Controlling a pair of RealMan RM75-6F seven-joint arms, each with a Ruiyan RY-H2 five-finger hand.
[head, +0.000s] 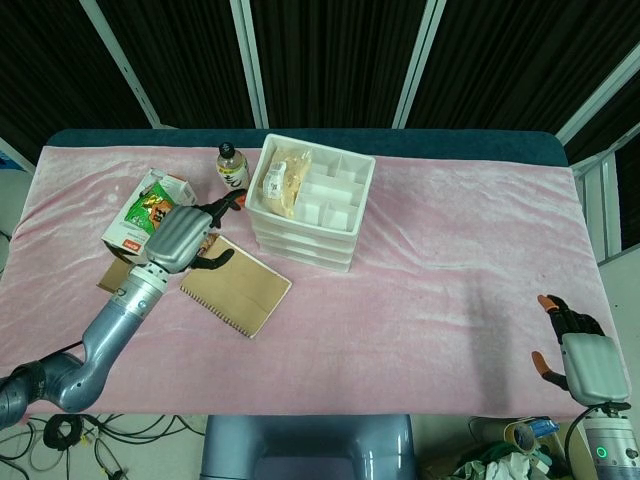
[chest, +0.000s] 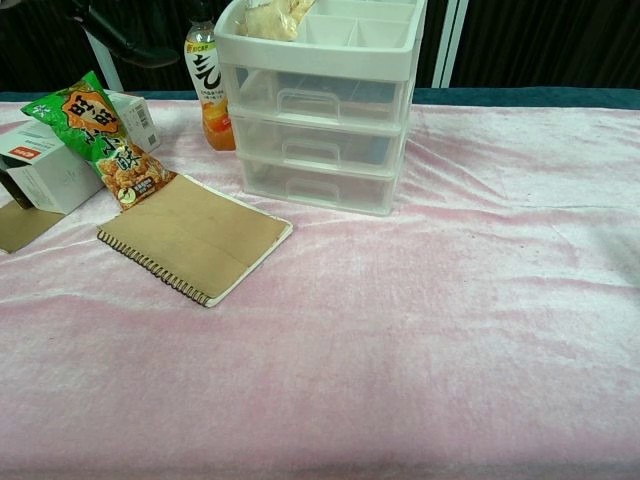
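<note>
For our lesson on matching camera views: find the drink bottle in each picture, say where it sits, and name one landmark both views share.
Head view: the bottle stands near the table's far edge, left of centre, just left of the white drawer unit.
Chest view: the bottle is at the upper left, partly cut off by the top edge, again just left of the drawer unit.
Shared landmark: the drawer unit.

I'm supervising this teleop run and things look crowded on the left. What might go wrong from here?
The left hand hovers, holding nothing, over the snack bag, close to the upright bottle; a sideways sweep might topple it. The bottle stands tight beside the drawer unit, leaving little finger room.
</note>
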